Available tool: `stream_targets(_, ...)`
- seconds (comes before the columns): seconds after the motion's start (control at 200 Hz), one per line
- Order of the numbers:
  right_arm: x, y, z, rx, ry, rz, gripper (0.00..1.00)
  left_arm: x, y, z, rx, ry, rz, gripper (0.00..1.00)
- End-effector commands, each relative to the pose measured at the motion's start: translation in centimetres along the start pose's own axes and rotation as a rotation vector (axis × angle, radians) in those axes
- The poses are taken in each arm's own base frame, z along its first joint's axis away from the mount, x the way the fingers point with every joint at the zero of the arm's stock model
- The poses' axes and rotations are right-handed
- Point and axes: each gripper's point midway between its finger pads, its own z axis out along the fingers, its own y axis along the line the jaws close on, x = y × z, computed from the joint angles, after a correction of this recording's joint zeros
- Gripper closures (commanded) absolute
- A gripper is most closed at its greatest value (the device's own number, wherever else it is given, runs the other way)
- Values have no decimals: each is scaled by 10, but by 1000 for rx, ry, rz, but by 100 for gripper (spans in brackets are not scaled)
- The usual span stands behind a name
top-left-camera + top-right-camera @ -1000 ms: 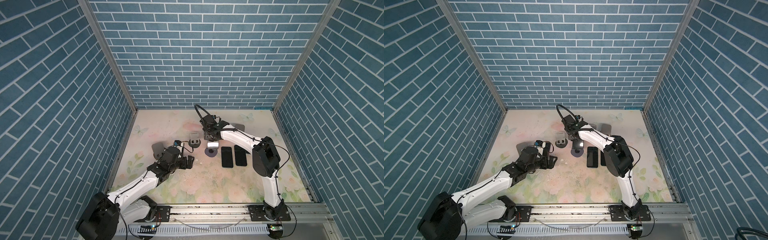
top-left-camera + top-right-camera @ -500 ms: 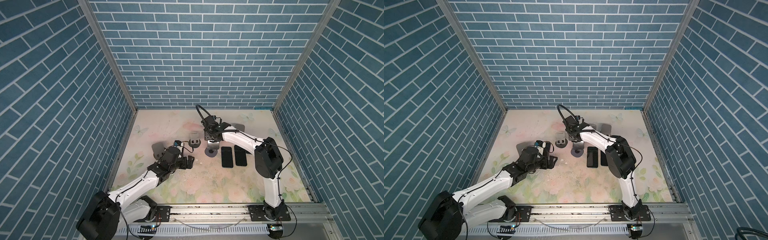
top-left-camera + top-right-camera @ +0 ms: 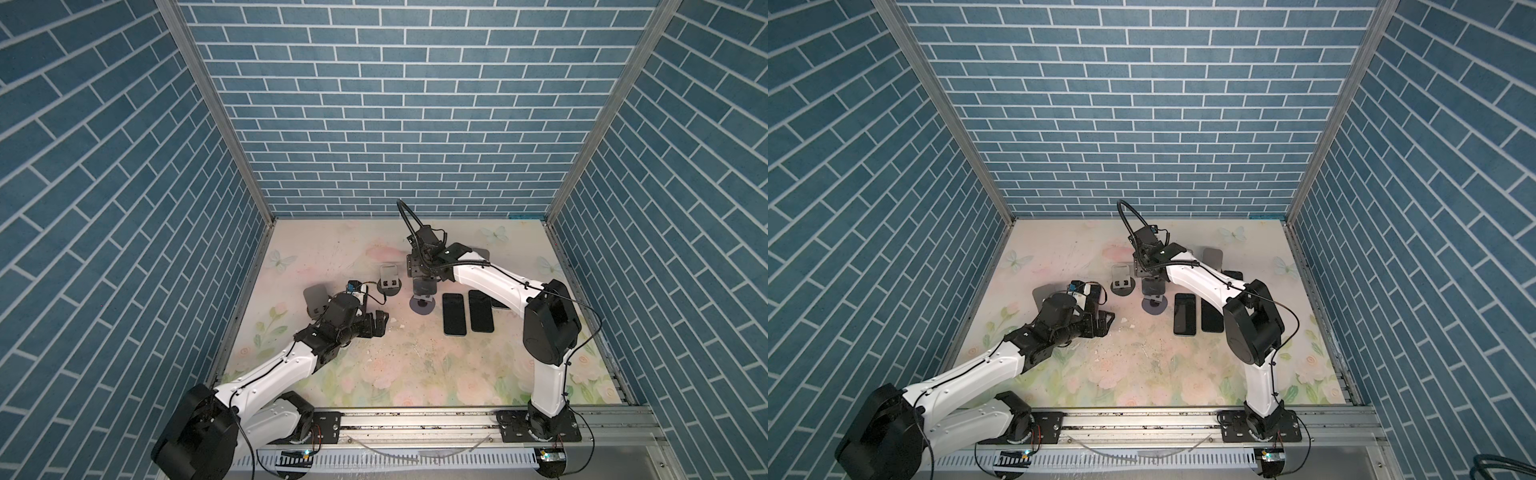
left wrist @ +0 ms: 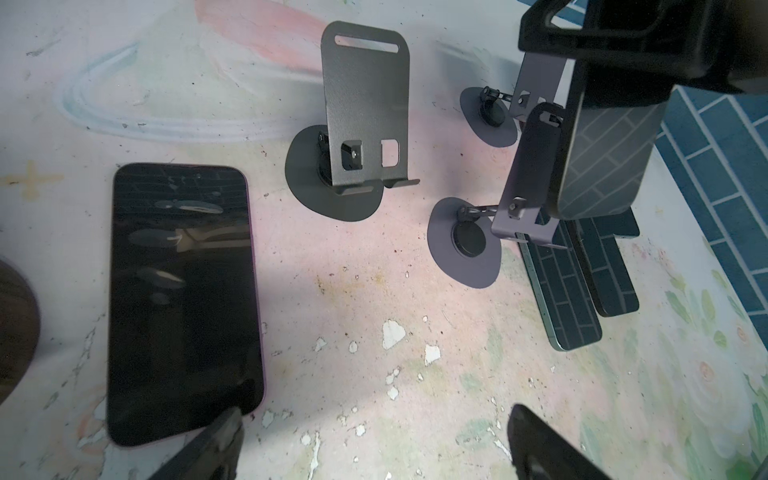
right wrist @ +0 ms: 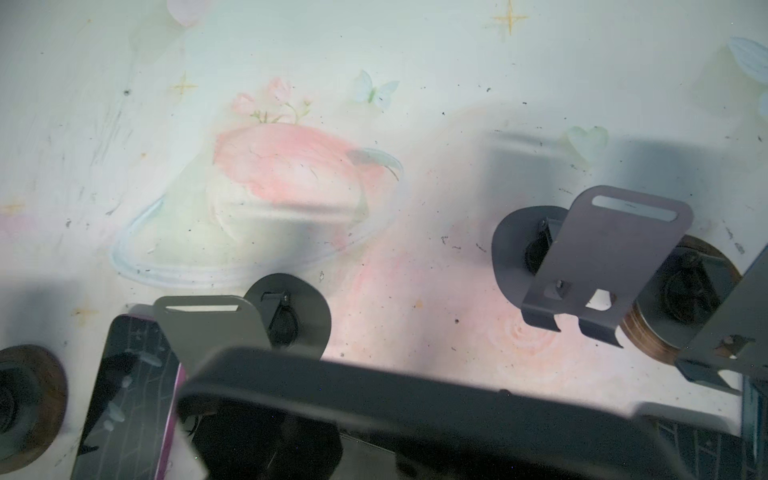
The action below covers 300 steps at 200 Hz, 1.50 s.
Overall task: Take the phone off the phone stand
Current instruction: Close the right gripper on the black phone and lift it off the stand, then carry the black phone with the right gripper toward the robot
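While the left gripper [image 3: 379,323] gapes empty, the right gripper [image 4: 619,83] clamps the phone [image 4: 602,166].

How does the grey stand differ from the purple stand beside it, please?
The grey stand is empty; the purple stand has a phone held in front of its plate. Nothing touches the grey stand, while the right end effector grips the phone at the purple stand from above. Their colours differ: grey against purple. Both have a round base and a tilted plate with two lips at the foot.
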Motion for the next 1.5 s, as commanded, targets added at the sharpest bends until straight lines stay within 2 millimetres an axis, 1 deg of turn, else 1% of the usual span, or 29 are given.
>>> stream_targets(0.0, -15, 9, -27, -66, -52, -28, 49, -3, 1, -2, -7, -19, -6, 0)
stream_targets(0.155, -15, 13, -37, -92, -54, -59, 49, -6, 5, -7, -34, -42, -6, 0)
stream_targets(0.28, -15, 23, -45, -132, -55, -75, 49, -12, 14, -17, -82, -75, 2, 0)
stream_targets(0.385, -15, 33, -51, -163, -57, -91, 49, -16, 19, -27, -114, -106, 11, 0)
stream_targets(0.535, -10, 49, -52, -198, -45, -109, 49, -22, 27, -45, -157, -156, 12, 0)
stream_targets(0.735, 4, 75, -54, -260, -16, -129, 49, -21, 40, -66, -203, -215, -7, 0)
stream_targets(0.86, 20, 89, -51, -293, 21, -131, 49, -19, 46, -77, -226, -238, -20, 0)
stream_targets(0.9, 26, 93, -49, -302, 35, -133, 49, -16, 49, -77, -235, -229, -21, 0)
stream_targets(0.91, 27, 94, -49, -303, 39, -133, 49, -19, 47, -81, -227, -246, -24, 0)
stream_targets(0.93, 31, 96, -49, -309, 47, -136, 49, -19, 47, -83, -226, -252, -26, 0)
stream_targets(1.09, 58, 109, -47, -333, 99, -154, 49, -14, 53, -89, -243, -252, -36, 0)
stream_targets(1.321, 102, 110, -39, -333, 192, -155, 49, -10, 59, -95, -271, -256, -45, 0)
stream_targets(1.496, 127, 109, -31, -319, 246, -151, 49, -10, 61, -97, -274, -273, -57, 0)
